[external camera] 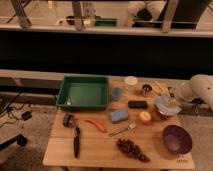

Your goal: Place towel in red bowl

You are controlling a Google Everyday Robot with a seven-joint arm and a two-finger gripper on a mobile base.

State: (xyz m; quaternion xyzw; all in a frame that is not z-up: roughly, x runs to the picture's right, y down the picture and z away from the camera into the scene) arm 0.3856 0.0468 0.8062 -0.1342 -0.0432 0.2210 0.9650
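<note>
High front cam, gripper (172, 102) right.

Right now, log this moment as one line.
towel over red bowl | end effector at bowl, table's right | placement: done
</note>
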